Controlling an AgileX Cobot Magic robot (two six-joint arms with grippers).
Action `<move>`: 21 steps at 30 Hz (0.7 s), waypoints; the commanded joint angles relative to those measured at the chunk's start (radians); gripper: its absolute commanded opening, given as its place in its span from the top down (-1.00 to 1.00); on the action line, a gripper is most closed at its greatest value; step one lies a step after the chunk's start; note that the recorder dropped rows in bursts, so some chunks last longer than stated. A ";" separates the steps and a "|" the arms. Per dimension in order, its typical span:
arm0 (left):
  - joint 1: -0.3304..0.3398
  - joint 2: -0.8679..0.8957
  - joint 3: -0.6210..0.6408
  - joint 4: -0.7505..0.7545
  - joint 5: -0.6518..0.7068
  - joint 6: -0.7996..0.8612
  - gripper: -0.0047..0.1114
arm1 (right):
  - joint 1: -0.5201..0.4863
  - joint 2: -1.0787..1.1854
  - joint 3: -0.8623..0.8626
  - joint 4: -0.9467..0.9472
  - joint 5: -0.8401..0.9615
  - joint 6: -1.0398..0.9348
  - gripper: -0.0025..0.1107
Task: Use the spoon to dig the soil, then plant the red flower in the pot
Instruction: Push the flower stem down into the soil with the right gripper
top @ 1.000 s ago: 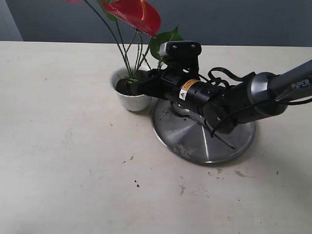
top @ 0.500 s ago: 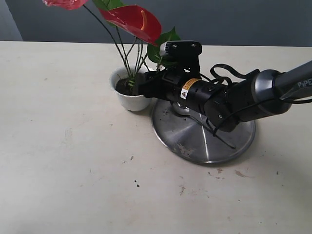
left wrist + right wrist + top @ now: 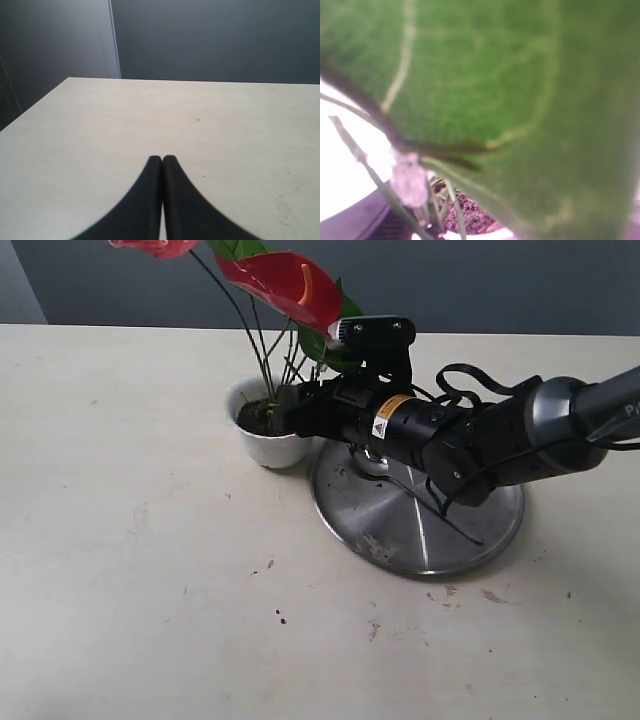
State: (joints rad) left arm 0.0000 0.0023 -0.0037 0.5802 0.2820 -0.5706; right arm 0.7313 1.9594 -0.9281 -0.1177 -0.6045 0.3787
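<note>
The white pot [image 3: 268, 445] stands on the table just left of the steel plate, with dark soil [image 3: 252, 418] in its mouth. The red flower [image 3: 285, 282] rises from the pot on thin green stems [image 3: 262, 360]. A second bloom [image 3: 152, 245] shows at the top edge. My right gripper [image 3: 291, 410] reaches over the pot's rim and is open among the stems low down. In the right wrist view a green leaf [image 3: 520, 100] fills most of the frame, with stems [image 3: 456, 210] and soil [image 3: 467, 212] below it. My left gripper [image 3: 162, 159] is shut and empty over bare table. The spoon lies on the steel plate.
A large round steel plate [image 3: 400, 525] lies right of the pot, half under my right arm [image 3: 470, 440], with soil smears on it. Crumbs of soil [image 3: 281, 617] dot the table in front. A dark wall [image 3: 480, 280] runs behind the table's far edge.
The flower has swung with the right gripper: its stems stand more upright, the second bloom has come further into view at the top left, and the gripper has lifted slightly. The left gripper was already shut and has not moved.
</note>
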 commanded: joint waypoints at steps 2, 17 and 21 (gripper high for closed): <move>0.001 -0.002 0.004 0.000 0.002 -0.002 0.91 | -0.002 -0.012 0.008 -0.007 0.015 -0.010 -0.07; 0.001 -0.002 0.004 0.000 0.002 -0.002 0.91 | -0.002 -0.071 0.008 -0.046 0.080 -0.012 -0.07; 0.001 -0.002 0.004 0.000 0.002 -0.002 0.91 | -0.002 -0.083 0.008 -0.054 0.088 -0.012 -0.07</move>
State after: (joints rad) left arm 0.0000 0.0023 -0.0037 0.5802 0.2820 -0.5706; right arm 0.7313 1.8945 -0.9281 -0.1583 -0.5276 0.3714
